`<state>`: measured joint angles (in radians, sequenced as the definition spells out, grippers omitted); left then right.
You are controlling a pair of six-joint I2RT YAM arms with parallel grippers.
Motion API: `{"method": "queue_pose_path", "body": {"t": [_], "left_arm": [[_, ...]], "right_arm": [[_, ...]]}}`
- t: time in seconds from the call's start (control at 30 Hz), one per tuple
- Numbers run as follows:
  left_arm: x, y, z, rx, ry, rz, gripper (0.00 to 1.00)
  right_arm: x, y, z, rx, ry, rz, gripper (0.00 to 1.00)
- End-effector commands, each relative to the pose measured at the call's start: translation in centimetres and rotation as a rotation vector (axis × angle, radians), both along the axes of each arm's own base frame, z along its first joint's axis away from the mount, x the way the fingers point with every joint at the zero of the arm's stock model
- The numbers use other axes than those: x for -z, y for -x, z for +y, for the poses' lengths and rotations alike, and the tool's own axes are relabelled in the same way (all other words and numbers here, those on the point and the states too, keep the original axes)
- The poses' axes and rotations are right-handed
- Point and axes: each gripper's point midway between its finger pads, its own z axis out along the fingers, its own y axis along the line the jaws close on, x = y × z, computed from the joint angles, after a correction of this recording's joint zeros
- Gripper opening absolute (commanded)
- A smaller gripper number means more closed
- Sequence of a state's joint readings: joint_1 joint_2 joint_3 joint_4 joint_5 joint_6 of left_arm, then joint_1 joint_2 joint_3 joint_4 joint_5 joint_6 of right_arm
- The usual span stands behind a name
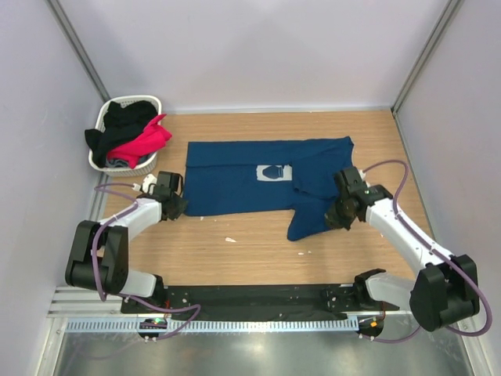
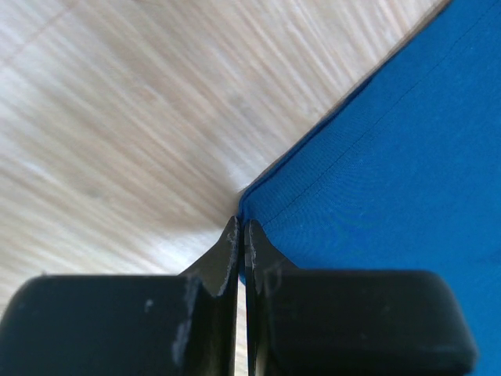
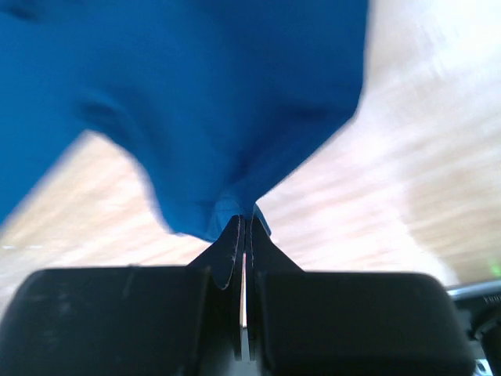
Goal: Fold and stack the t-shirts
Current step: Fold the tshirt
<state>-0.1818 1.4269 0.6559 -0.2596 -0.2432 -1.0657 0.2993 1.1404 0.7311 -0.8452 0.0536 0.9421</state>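
t-shirt (image 1: 243, 188) is laid 9-to-3 — near edge is pinched at 7 o'clock by left gripper (image 1: 178, 207), at 4 by right gripper (image 1: 333, 218) — cloth lies toward 12.

navy t-shirt (image 1: 227, 176): matt knit cloth | table (image 1: 258, 251): smooth wood grain

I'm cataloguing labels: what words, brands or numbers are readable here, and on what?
None can be read.
The pale chest print on the navy t-shirt is a picture, too small to show any lettering.
A cut-off mark at the right wrist view's lower right edge is blurred.
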Motion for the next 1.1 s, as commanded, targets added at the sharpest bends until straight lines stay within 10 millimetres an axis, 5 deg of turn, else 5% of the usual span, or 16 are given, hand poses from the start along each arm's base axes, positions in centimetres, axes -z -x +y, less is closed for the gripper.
{"method": "queue_pose_path", "body": {"t": [0.0, 0.4, 0.6, 0.97, 1.07], "left_arm": [[-1.8, -0.2, 1.5, -0.023, -0.078, -0.016, 0.00], [-6.0, -3.2, 1.8, -0.054, -0.104, -0.105, 0.00], [-6.4, -4.3, 1.9, -0.124, -0.085, -0.110, 0.00], [-8.1, -7.4, 2.1, -0.183, -0.094, -0.153, 0.00], [-8.3, -8.2, 2.1, -0.188, -0.098, -0.156, 0.00]], "right_arm": [[-4.4, -4.8, -0.1, -0.048, 0.064, -0.138, 0.01], [-9.4, -15.6, -1.4, -0.066, 0.114, -0.317, 0.01], [-12.0, -20.5, -2.5, -0.030, 0.107, -0.416, 0.01], [-15.0, -27.2, -2.8, -0.034, 0.093, -0.527, 0.01], [-14.4, -28.4, -2.8, -0.038, 0.090, -0.510, 0.01]]}}
